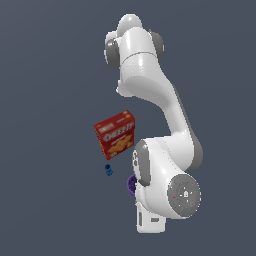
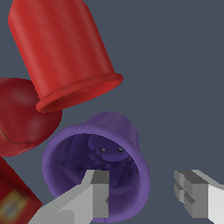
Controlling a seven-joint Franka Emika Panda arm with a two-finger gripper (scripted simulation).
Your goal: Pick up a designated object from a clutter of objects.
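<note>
Grey ground spreads everywhere. Only the wrist view shows the gripper (image 2: 144,194) spread wide, one finger (image 2: 94,192) inside the purple cup (image 2: 96,170), beside the red cup (image 2: 65,52); outside, the arm hides most of it.

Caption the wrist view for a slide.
Open fingers straddle the rim of the small purple plastic cup, beside a red plastic cup.
</note>
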